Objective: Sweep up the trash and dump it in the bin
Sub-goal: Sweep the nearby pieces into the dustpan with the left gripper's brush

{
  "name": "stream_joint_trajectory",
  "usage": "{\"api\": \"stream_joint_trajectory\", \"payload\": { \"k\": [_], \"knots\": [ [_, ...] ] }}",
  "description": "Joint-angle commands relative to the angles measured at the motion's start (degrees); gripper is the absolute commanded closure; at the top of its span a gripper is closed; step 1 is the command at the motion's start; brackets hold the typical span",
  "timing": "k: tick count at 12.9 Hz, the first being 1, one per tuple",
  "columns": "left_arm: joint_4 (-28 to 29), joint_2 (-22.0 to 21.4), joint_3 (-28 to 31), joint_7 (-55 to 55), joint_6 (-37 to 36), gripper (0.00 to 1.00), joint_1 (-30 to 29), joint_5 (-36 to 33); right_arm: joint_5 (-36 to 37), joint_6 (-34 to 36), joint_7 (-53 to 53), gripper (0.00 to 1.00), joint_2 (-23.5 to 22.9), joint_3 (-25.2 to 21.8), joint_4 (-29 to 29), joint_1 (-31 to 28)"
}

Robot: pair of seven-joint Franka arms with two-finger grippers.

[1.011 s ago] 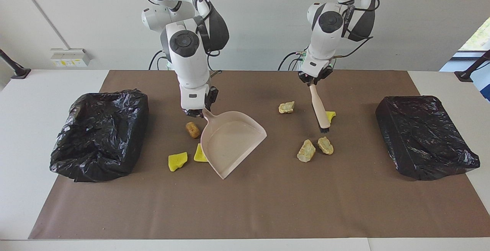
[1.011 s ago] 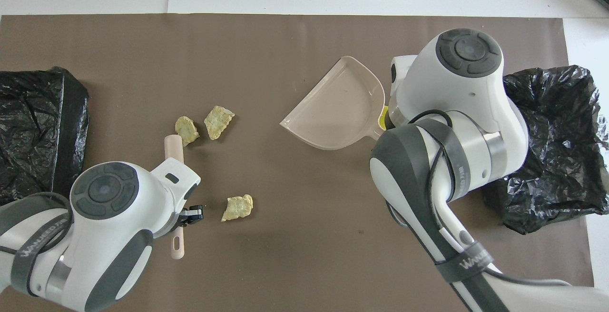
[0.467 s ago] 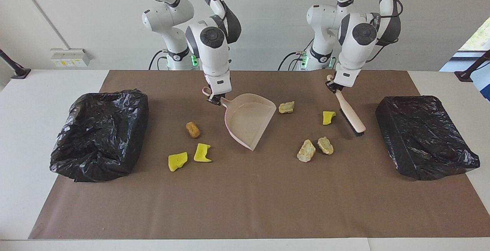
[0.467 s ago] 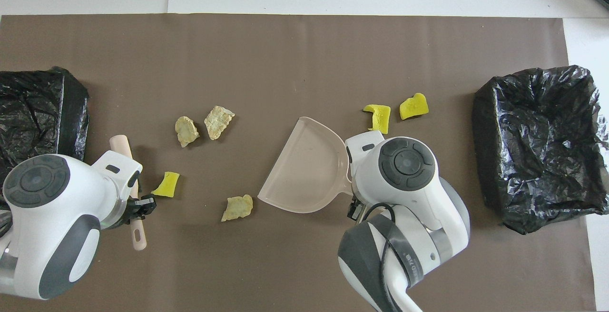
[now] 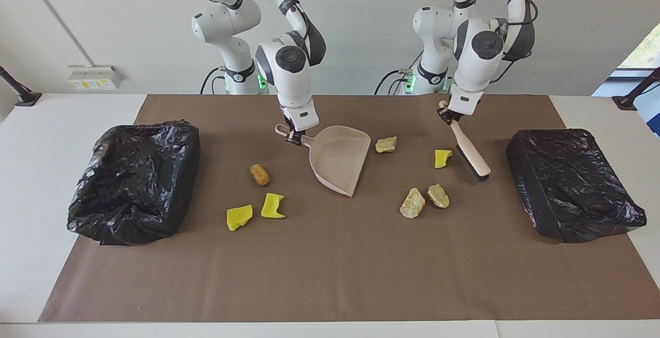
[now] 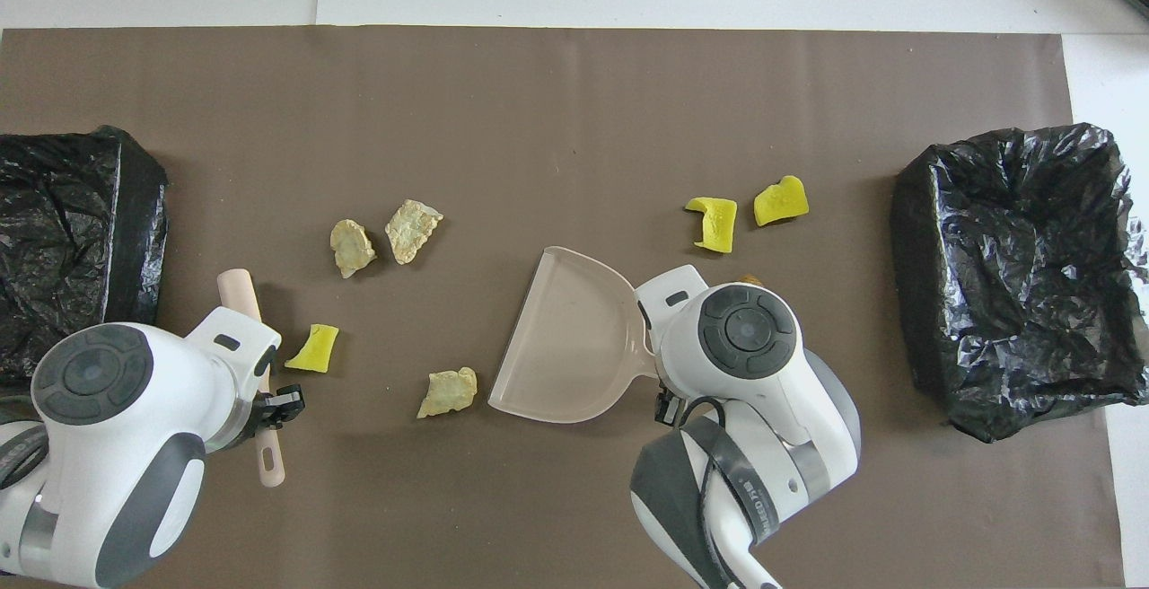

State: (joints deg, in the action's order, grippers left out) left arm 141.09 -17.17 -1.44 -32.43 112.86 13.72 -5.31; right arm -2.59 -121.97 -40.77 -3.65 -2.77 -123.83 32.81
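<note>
Holding the brush (image 5: 470, 152) by its handle, the left gripper (image 5: 447, 115) hangs over the table's robot-side edge; its long axis slants away from the yellow scrap (image 5: 442, 157) just beside the bristles. The right gripper (image 5: 294, 137) clamps the dustpan (image 5: 337, 163). "WANLEED" is partly legible on an arm strap.

A bin (image 5: 135, 183) sits at the right arm's end of the counter (image 5: 330, 276) and a second bin (image 5: 572, 183) at the left arm's end. Between them lie the dustpan (image 5: 337, 160), nearer the robots than two sponge pieces (image 5: 255, 213), and the brush (image 5: 470, 151) beside another sponge piece (image 5: 442, 157). Two lumps (image 5: 424, 200) lie farther out.
</note>
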Motion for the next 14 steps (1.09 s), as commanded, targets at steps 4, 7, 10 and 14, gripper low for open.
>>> {"api": "stream_joint_trajectory", "payload": {
  "k": [4,7,10,14],
  "knots": [
    [1.03,2.58,0.21,-0.36,7.1,1.0,8.85,4.95,3.82,-3.88,-1.59,1.0,-0.48,0.13,-1.76,1.28],
    [0.59,3.63,0.21,-0.53,8.86,1.0,14.13,8.55,5.14,-4.15,-1.24,1.0,-0.74,0.13,-2.03,1.46],
    [-0.2,4.34,0.21,-0.53,11.85,1.0,18.61,13.12,5.14,-3.98,-0.89,1.0,-0.83,0.13,-2.03,1.46],
    [-1.6,4.6,0.12,-3.85,11.95,1.0,26.07,16.65,5.14,-3.63,-0.89,1.0,-0.92,0.13,-1.94,1.38]
  ]
}}
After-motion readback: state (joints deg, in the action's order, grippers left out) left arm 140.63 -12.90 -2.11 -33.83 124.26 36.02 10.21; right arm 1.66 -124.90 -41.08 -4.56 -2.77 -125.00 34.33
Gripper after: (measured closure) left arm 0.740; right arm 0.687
